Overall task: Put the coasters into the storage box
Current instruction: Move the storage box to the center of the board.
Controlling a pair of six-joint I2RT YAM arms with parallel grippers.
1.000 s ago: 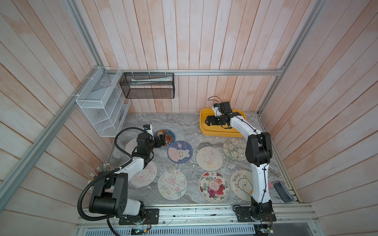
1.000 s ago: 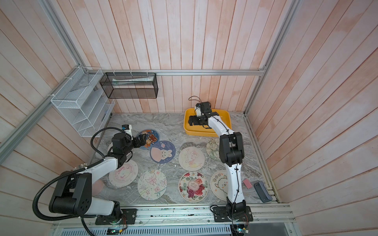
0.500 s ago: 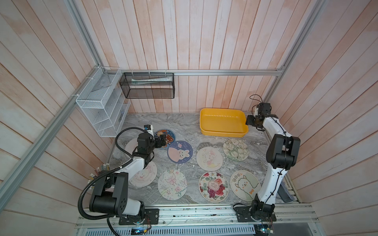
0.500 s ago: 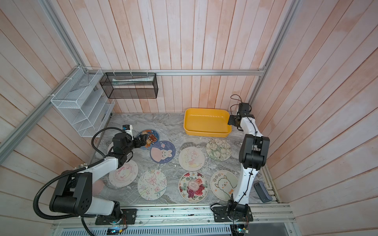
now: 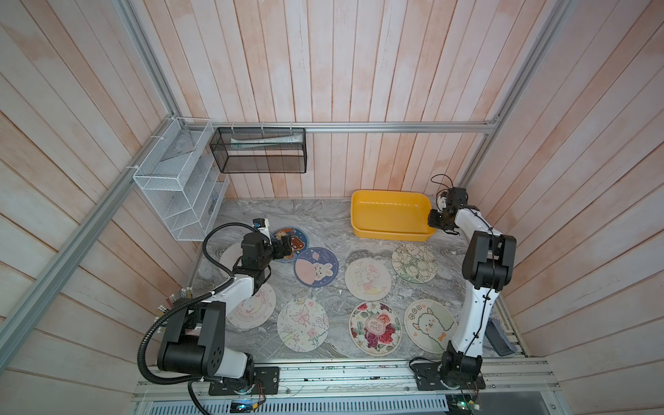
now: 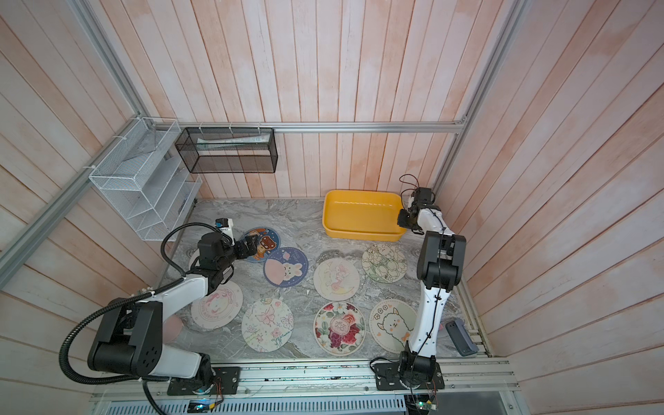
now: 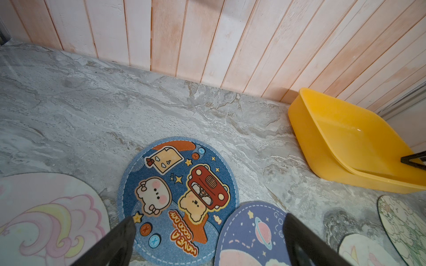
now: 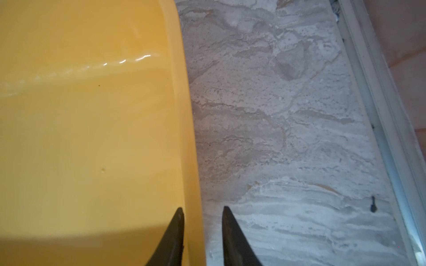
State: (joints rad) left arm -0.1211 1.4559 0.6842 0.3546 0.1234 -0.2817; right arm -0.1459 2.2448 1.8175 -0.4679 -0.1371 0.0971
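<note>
At the upper left in both top views you have a white wire rack (image 5: 176,190) on the plank wall, with a black mesh basket (image 5: 258,151) beside it, hung under the aluminium rail (image 5: 359,126). At the lower right, a dark grey handheld device (image 5: 499,339) lies at the edge of the marble tabletop (image 5: 316,219).

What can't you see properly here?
Top views: left arm hides part of the unicorn coaster and most of a pale coaster.
Right wrist view: picture edge cuts off the right claw; its grip on the storage box rim is unclear.
Top views: mesh blurs the black basket's contents.
</note>
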